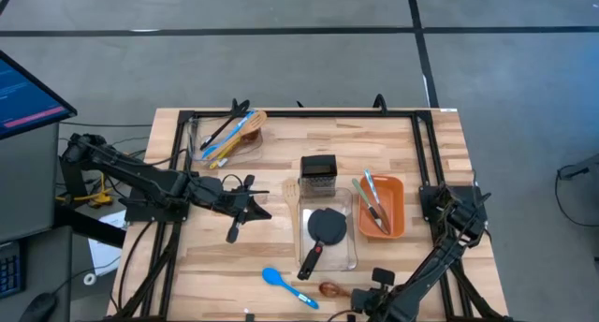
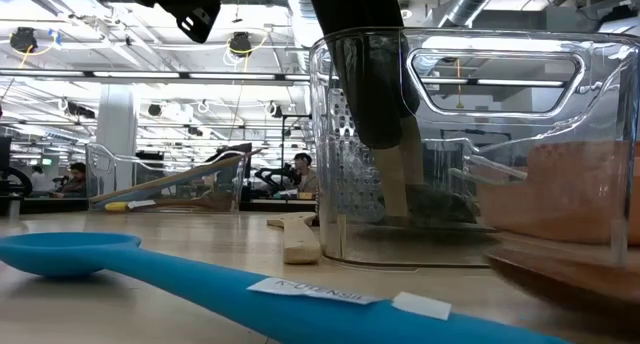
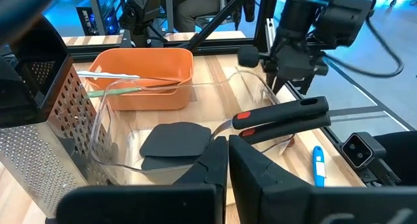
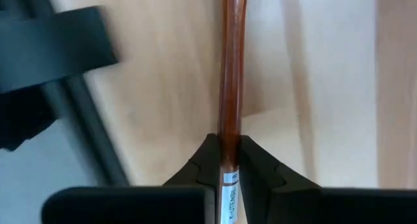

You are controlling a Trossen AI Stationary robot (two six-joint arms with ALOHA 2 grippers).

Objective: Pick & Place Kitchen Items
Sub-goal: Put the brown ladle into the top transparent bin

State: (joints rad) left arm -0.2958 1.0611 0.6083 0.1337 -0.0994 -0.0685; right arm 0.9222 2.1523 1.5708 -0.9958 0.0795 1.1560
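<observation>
The right gripper (image 4: 228,160) sits low at the table's (image 1: 412,266) near edge, its two dark fingers pressed against the end of a brown wooden spoon (image 1: 330,289), which lies flat on the wood and bears a small label by the fingers; the spoon's bowl rests just off the near end of the clear tray (image 1: 351,256), so there is little room on that side; the blue spoon (image 1: 285,284) lies just beside it toward the left, apart from it. The left gripper (image 1: 265,197) hangs mid-table with its fingers (image 3: 257,178) together and nothing between them, facing the clear tray's left wall; a black turner (image 1: 323,230) lies in that tray, its handle jutting over the near rim; the steel box grater (image 1: 318,175) stands at the tray's far end; an orange bin (image 1: 393,217) with a pale-blue-handled utensil and a green utensil sits just right of the tray. A second clear bin (image 1: 225,135) of utensils stands at the far left corner, with bare wood near the left front.
</observation>
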